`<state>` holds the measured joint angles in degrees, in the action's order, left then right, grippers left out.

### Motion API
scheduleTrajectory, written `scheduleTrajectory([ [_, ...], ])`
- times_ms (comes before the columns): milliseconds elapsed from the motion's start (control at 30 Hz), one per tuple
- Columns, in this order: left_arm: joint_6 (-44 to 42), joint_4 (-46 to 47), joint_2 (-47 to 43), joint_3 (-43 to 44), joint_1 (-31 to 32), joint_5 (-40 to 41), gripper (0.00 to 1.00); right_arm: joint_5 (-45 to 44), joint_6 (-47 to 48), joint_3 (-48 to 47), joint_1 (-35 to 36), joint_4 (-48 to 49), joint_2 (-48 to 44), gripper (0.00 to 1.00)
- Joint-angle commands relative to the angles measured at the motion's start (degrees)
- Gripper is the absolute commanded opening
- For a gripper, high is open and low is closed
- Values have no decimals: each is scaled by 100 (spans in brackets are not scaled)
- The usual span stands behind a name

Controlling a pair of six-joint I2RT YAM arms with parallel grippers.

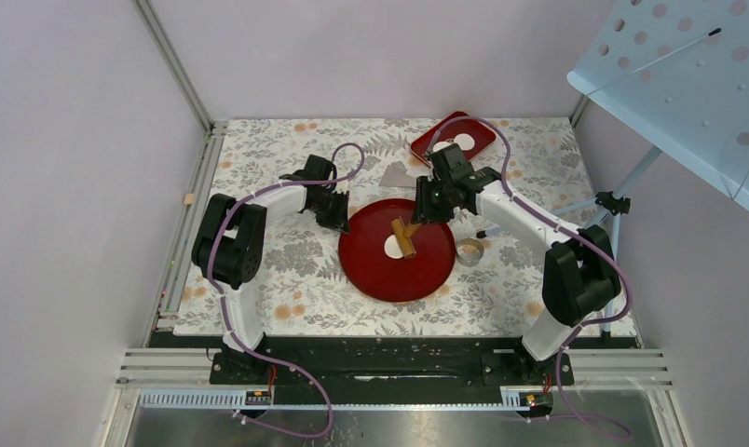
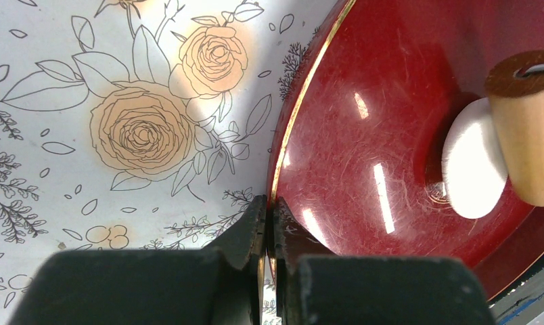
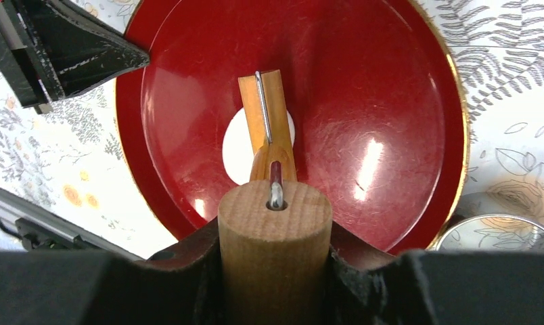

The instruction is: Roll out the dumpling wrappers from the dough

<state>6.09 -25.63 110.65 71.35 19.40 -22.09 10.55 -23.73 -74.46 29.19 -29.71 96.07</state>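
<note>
Overhead: left gripper [image 1: 338,216] at the red plate's [image 1: 417,279] left rim, bare floral counter [image 1: 287,279] beyond; dumpling wrappers [image 1: 464,142] on the rear tray [image 1: 483,130].

Left wrist: jaws pinched shut on the plate's gold edge.

Right wrist: right gripper [image 3: 275,252] clamps the roller's [image 3: 268,108] handle, its head on the flattened dough [image 3: 237,152] mid-plate; ring cutter [image 3: 499,233] just outside the right rim.

1 overhead, 2 close wrist views, all sharing the red plate [image 1: 425,270].

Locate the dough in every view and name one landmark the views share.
Top external: dough at the middle of the round red plate, beside the roller.
Left wrist: right edge, beneath the roller.
Right wrist: centre, under the roller.
Shared landmark: the plate's gold rim.
</note>
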Motion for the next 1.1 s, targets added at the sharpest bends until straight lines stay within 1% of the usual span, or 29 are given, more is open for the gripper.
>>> scheduleTrajectory([
  [0, -29, -129, 123, 42, -33, 11, 0, -504, -12, 177, 25, 98, -227, 0],
  [267, -29, -127, 121, 39, -37, 6, 0, -458, 62, 404, 51, 58, 143, 0],
  [567, -31, -131, 119, 41, -33, 5, 0, -653, 195, 557, 348, -24, 478, 0],
  [933, -33, -130, 116, 47, -41, 11, 0, -692, 136, 835, 511, 125, 858, 0],
  [1067, -29, -131, 116, 37, -41, -6, 0, -517, 135, 817, 568, 188, 921, 0],
])
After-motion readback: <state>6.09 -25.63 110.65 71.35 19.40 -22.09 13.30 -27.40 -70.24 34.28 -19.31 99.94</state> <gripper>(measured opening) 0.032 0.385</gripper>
